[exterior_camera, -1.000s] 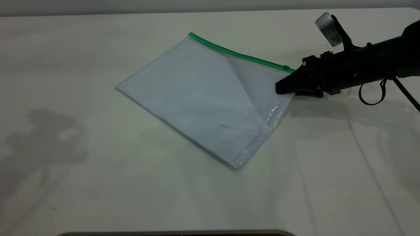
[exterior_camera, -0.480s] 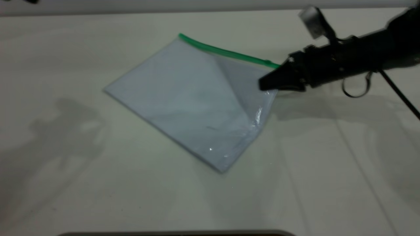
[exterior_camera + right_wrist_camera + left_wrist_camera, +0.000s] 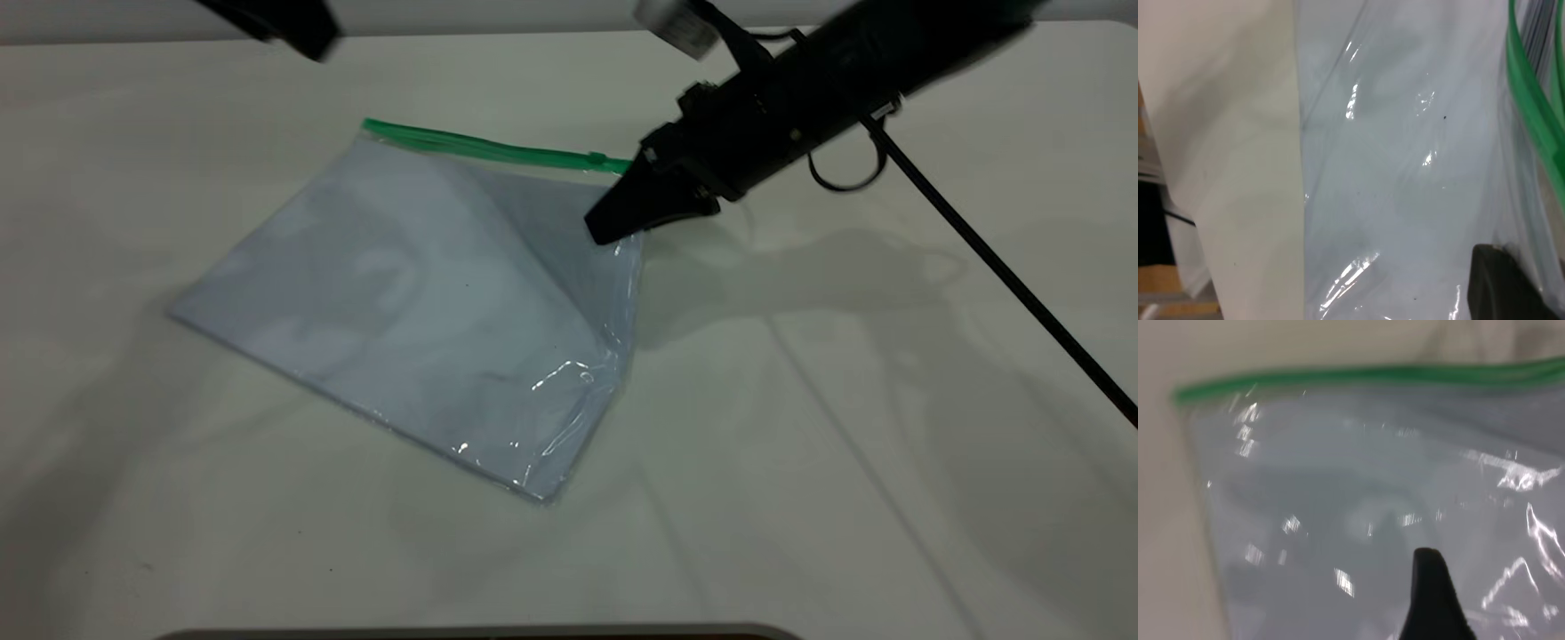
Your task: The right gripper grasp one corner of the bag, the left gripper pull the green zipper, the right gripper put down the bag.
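Nearest the exterior camera, the bag (image 3: pixel 427 302) has its lowest corner resting on the white table (image 3: pixel 889 489), with glare creases along its near right edge; from there the clear pouch with white sheets inside slopes upward to its far right corner, which is raised off the surface. That raised corner is pinched between the tapered jaws of the right gripper (image 3: pixel 613 227), clamped together on the plastic just beside the end of the green zipper (image 3: pixel 484 147); the right arm reaches in from the upper right, angled down toward the bag, with a black cable (image 3: pixel 1005 267) trailing from it across the table and a white labelled part on its wrist whose print is too blurred to read. The green strip runs along the bag's far long edge, leftward from the grasped corner. Farthest back, at the upper left edge, only part of the left arm (image 3: pixel 284 22) shows in the exterior view, above the table and well apart from the bag. The left wrist view adds 1 black fingertip (image 3: pixel 1431 600) hovering over the bag's clear face, zipper beyond it; whether the left fingers are apart cannot be told. The right wrist view shows 1 black jaw tip against the plastic near the green strip (image 3: pixel 1531 107).
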Controlling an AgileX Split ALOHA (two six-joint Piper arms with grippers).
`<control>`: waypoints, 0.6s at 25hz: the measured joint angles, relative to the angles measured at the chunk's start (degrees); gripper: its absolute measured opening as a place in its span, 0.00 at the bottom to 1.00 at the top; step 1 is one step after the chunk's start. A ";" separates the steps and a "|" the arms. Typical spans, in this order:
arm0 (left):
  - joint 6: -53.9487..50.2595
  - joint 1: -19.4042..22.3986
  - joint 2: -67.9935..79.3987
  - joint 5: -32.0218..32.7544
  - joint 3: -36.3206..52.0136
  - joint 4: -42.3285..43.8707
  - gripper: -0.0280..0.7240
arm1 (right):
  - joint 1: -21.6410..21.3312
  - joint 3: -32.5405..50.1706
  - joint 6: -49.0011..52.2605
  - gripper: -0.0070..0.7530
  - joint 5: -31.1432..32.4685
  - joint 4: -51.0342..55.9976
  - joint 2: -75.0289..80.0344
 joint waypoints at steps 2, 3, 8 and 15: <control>4.26 -1.13 3.74 0.87 -3.95 -2.21 0.76 | 0.34 -0.28 1.93 0.06 -1.02 -1.62 -1.22; 6.52 -1.65 5.81 1.41 -5.51 -3.29 0.76 | 0.46 -0.36 2.80 0.06 -1.96 -2.57 -1.79; 17.64 -3.38 11.74 4.11 -13.13 -10.82 0.76 | 0.46 -0.42 5.45 0.06 -5.90 -8.12 -3.48; 35.99 -5.04 16.36 8.47 -16.98 -24.04 0.76 | 0.46 -0.42 5.83 0.06 -5.82 -8.95 -3.47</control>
